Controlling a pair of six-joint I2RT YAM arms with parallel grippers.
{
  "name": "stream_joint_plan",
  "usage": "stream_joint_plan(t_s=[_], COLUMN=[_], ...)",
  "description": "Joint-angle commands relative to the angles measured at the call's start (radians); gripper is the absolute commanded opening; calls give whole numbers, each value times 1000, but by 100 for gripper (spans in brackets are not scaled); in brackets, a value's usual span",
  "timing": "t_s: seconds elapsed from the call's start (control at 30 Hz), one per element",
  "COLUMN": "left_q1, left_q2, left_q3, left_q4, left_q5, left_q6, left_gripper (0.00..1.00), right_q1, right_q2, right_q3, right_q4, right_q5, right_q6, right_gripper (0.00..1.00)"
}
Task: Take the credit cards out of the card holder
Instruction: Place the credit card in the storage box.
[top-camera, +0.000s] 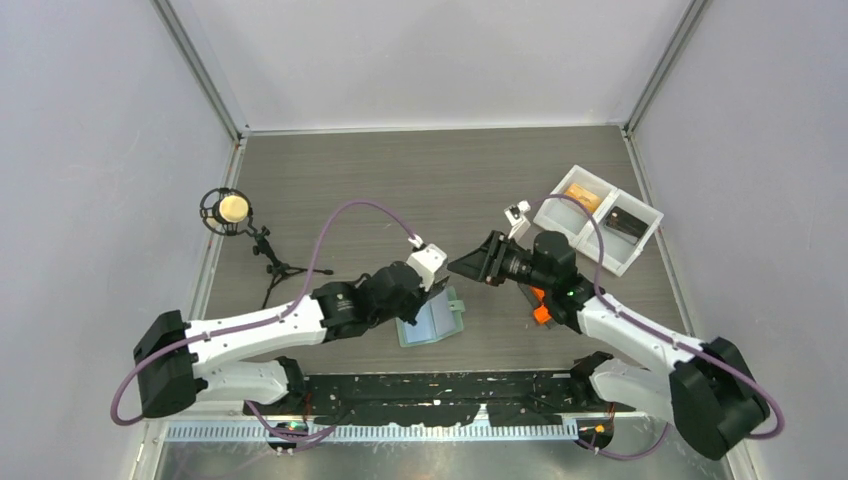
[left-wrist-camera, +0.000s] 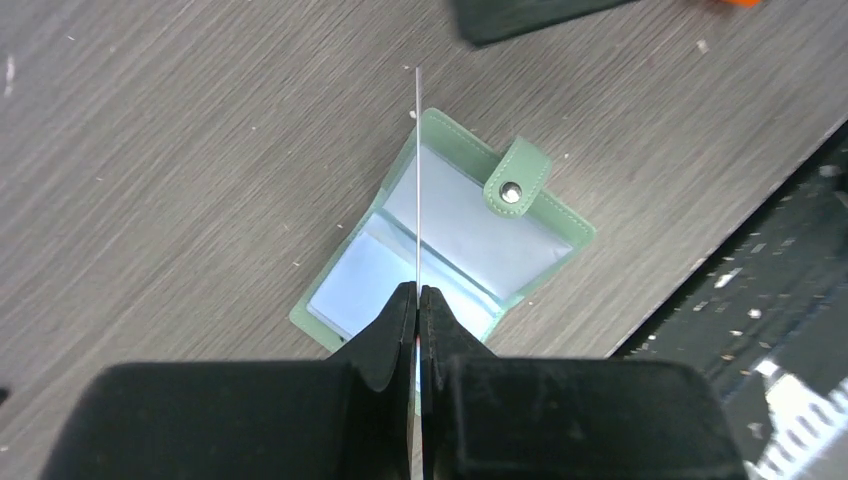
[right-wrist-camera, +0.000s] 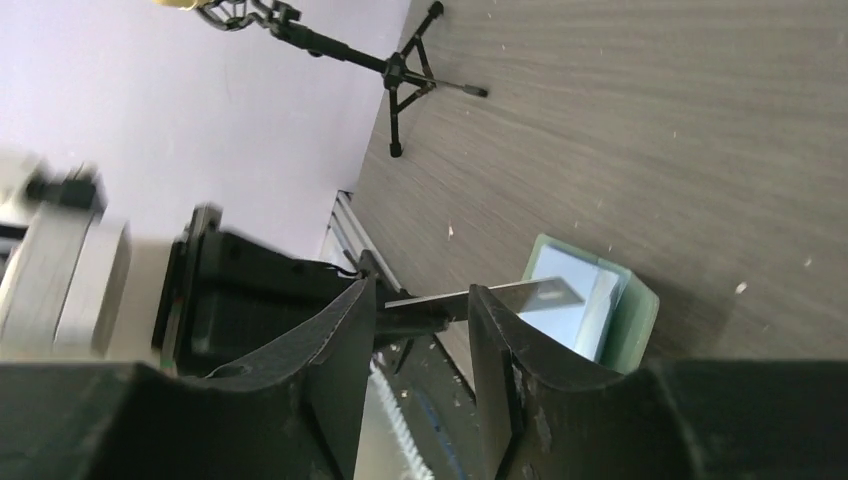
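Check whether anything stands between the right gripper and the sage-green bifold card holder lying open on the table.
Yes. The left gripper, shut on a thin card held edge-on, hangs directly over the sage-green card holder. The right gripper is open, and that card shows across the gap between its fingers.

Your card holder (left-wrist-camera: 470, 250) lies open and flat on the table, directly under your left claw (left-wrist-camera: 417, 300). It has a sage-green cover, pale blue pockets and a snap tab folded onto one face. One thin card (left-wrist-camera: 417, 170), pinched in that claw's tips, stands edge-on above the fold.
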Motion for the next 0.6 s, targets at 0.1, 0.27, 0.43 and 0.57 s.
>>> stream_joint_plan(t_s=[0.1,0.27,0.43,0.57], left_q1=[132,196,219,241], left_q2=[-142,-201,-210,-195], left_q3=[-46,-74,-34,-4], left_q4=[71,74,-27,-80], left_q5=[344,459,582,729], left_q6=[-76,-96,-39,-21], left_gripper=[0,0,0,0], right_q1=[-18,-22,-22,-22], right_q2=[-182,-260,-262,-204], right_q3=[20,-25,76,173], right_q4=[-102,-10,-170,-319], right_q5=[-33,-82,-209,-318], right_q6=[-352,-382,-600,-703], right_gripper=[47,47,43,42])
